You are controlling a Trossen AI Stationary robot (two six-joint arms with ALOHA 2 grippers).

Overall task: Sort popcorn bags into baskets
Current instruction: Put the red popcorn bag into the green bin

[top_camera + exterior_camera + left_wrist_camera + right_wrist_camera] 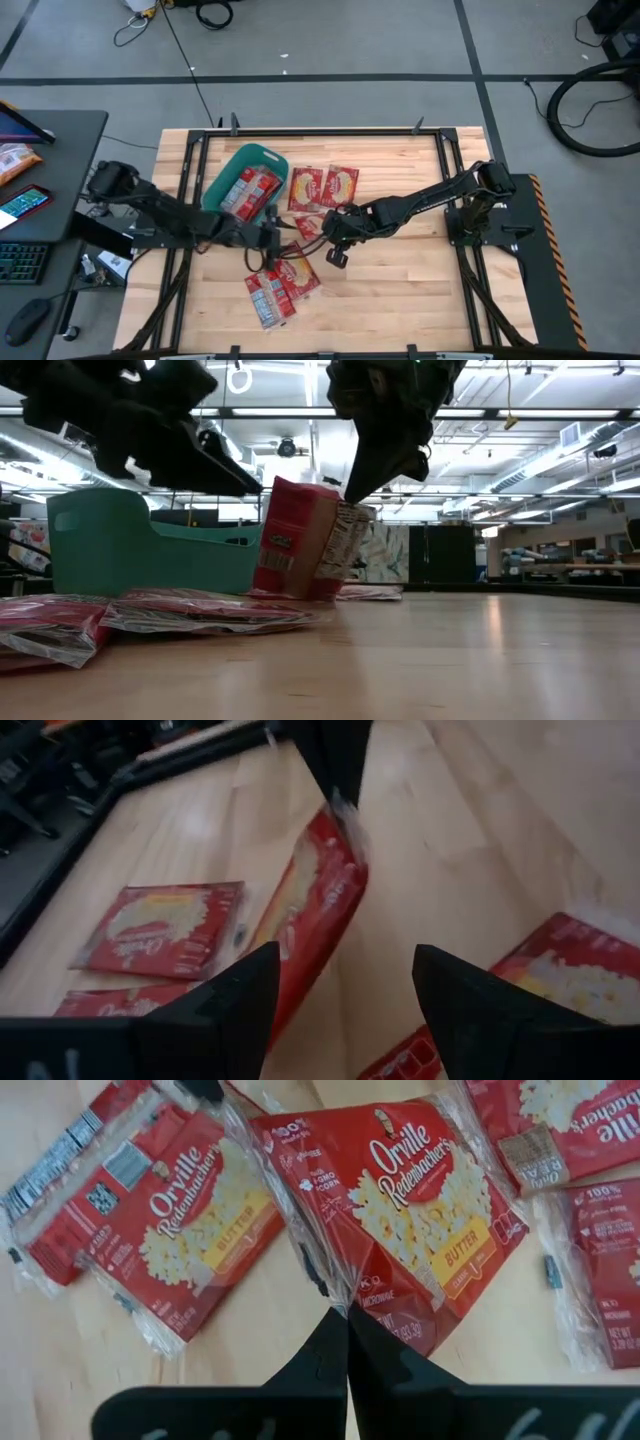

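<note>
High: R gripper (335, 238) mid-table beside tub (232, 175). Low: bag (310, 540) hangs tilted, corner pinched. L wrist: L gripper (340, 982) part open, empty. R wrist: R fingers clenched on bag's slick film edge; light, floppy, so grip the seam.

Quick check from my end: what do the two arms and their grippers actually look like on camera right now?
Both arms are dark, jointed and slender. The left arm and right arm each end in a two-finger gripper. The left gripper has black, wedge-shaped fingers tapering to points. The right gripper has the same black, pointed fingers. No markings are legible.
</note>
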